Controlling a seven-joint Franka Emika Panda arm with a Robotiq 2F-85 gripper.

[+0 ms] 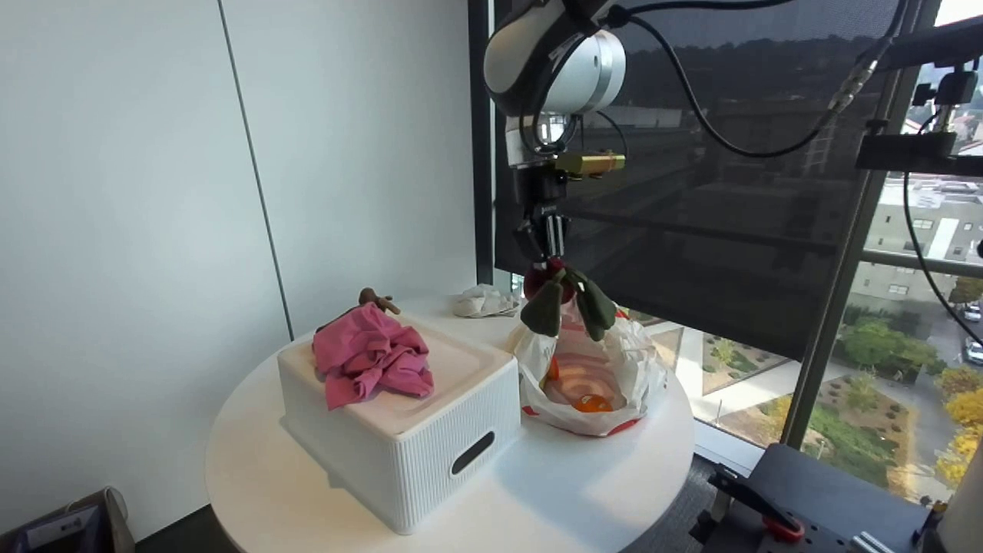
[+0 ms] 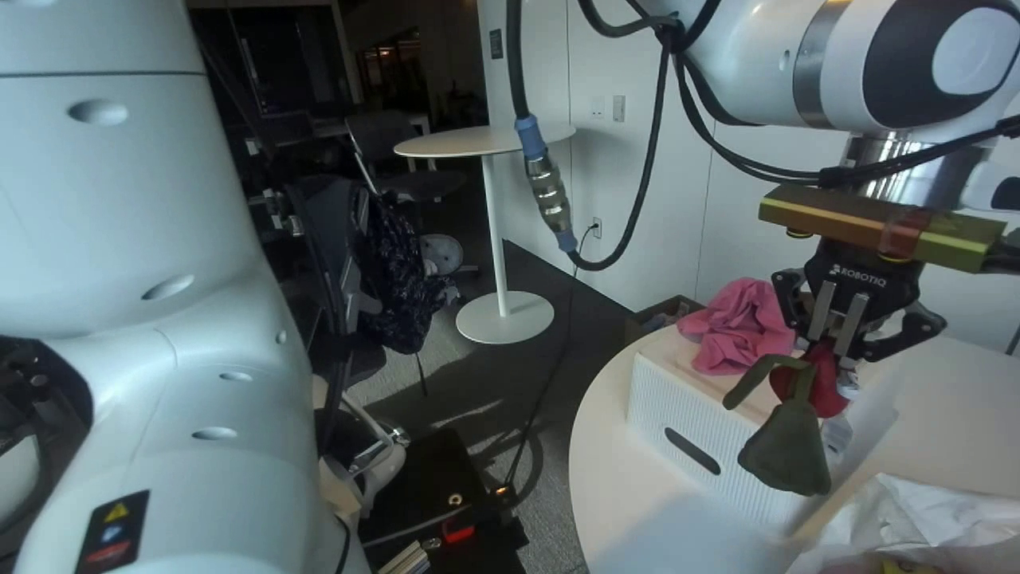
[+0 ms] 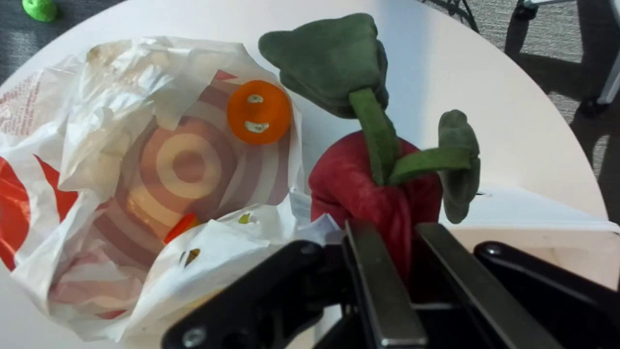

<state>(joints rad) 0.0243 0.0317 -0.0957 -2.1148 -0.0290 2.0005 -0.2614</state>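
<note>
- The end effector point(image 3: 393, 227) is clamped on a red plush toy point(image 3: 356, 172), the soft body pinched between two metal-faced fingers point(image 3: 385, 291).
- The red plush toy is held up off the desk point(image 1: 253, 453); in an exterior view its green leaves point(image 1: 542, 310) hang below the red part.
- Leftmost on the desk, in that same exterior view, sits a white box point(image 1: 430, 468) with ribbed sides and a dark oval slot point(image 1: 472, 453) in one of them.
- A pink cloth point(image 1: 372, 353) lies crumpled on top of the white box, toward its left end.
- Just behind the cloth a small brown object point(image 1: 376, 298) pokes up; what it is cannot be made out.
- Farther right, toward the back of the desk, rests a crumpled white item point(image 1: 484, 301).
- Right of the white box stands an open white bag point(image 1: 645, 369) with red markings; in the wrist view the red plush toy shows between the two.
- Inside the bag are a round orange object point(image 3: 259, 112) with white marks like a face and a smaller red-orange piece point(image 3: 181, 227).
- Rightmost, a dark shade point(image 1: 691, 200) covers part of the window.
</note>
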